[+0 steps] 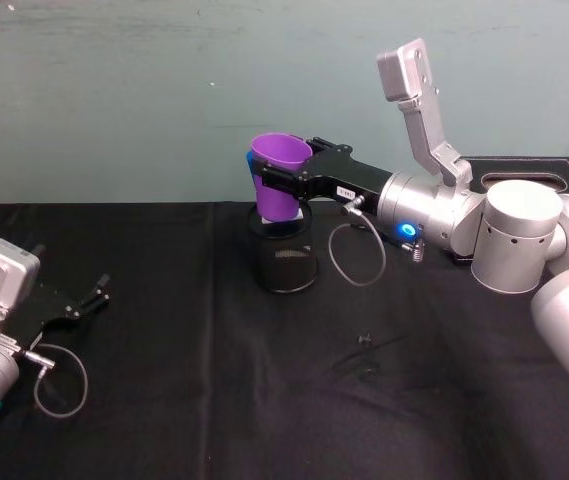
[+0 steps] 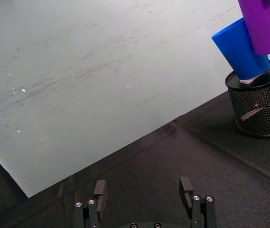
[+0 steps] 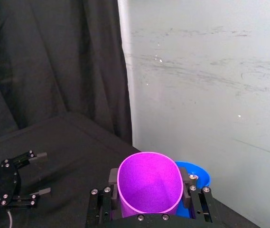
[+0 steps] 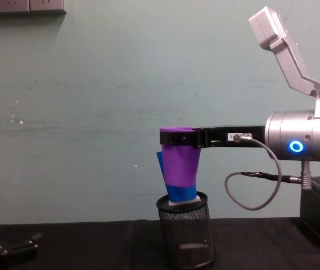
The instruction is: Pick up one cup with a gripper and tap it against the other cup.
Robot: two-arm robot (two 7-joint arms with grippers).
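Our right gripper (image 4: 179, 136) reaches in from the right side, its jaws closed around the purple cup (image 1: 281, 170) just under the rim. It holds the cup upright and clear of the tabletop (image 1: 264, 400). The cup's mouth faces up and its narrow base hangs over the black mesh pen holder (image 1: 284, 270), which stands near the far edge, about midway along it.

The blue cup (image 2: 241, 50) sits with its base on top of that holder. Its long axis is tilted, so the rim leans out toward our left. From the chest view only a sliver of blue shows past the left flank of the purple cup, with a band below its base. So the blue cup lies just beyond the purple one, mainly toward the far edge and only a little toward our left. The two walls are either touching or just beside each other; we cannot tell which.

We judge that the tap turns on this one relation. A short push toward the far edge should bring purple wall against blue wall. Since the blue cup stands tilted on top of the holder, a firm knock could tip it off.

Our left gripper (image 2: 144, 194) rests low near the left edge, jaws spread wide and empty, well apart from both cups.
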